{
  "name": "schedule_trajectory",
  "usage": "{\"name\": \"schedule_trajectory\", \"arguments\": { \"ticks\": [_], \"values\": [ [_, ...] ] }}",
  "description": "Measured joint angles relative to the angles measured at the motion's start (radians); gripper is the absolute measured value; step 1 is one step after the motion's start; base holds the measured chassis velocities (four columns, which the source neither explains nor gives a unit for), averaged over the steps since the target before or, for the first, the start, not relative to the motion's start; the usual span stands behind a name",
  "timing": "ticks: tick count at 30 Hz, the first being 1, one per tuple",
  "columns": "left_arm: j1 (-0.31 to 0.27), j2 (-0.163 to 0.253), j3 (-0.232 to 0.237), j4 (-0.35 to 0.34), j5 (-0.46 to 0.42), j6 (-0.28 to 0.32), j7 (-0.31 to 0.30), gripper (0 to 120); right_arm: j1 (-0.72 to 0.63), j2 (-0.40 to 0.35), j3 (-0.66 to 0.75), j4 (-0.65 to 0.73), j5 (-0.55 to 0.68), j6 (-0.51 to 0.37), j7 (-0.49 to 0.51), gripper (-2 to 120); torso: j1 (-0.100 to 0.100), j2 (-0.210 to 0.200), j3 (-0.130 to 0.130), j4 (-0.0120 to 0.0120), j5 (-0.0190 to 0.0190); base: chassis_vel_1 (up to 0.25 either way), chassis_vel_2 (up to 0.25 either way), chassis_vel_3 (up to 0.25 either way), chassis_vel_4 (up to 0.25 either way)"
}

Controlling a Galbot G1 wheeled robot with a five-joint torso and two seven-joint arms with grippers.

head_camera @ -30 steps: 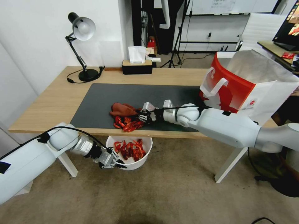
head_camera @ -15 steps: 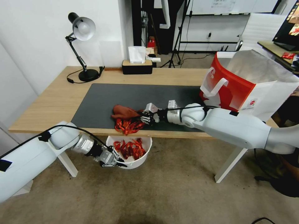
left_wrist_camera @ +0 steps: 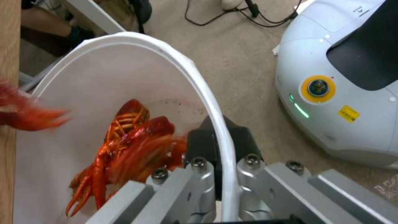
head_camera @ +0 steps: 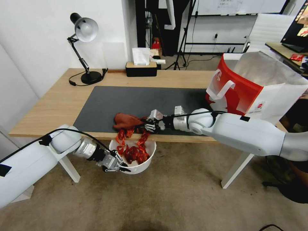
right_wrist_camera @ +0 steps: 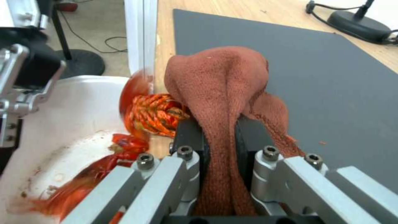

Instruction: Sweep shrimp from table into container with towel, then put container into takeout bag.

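At the near edge of the long light wooden table, the right gripper pinches the small rust-red cloth towel and holds it against the last bright red-orange shrimp, which are spilling over the edge. Directly below them, the left gripper is clamped on the rim of the round white plastic container, with more shrimp inside. The red and white paper takeout bag stands open on the robot's right.

Left hand clamps below the table edge; right hand pinches closed, arm outstretched.
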Motion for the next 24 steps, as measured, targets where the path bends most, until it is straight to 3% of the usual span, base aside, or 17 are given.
{"name": "schedule_trajectory", "arguments": {
  "ticks": [24],
  "values": [
    [0.000, 0.000, -0.001, -0.006, -0.002, 0.002, -0.001, 0, -0.002, -0.096, 0.004, 0.196, 0.010, -0.018, 0.005, 10, 0.000, 0.000, 0.000, 0.0000, -0.0001, 0.000, 0.000, 0.000, 0.000]
  ]
}}
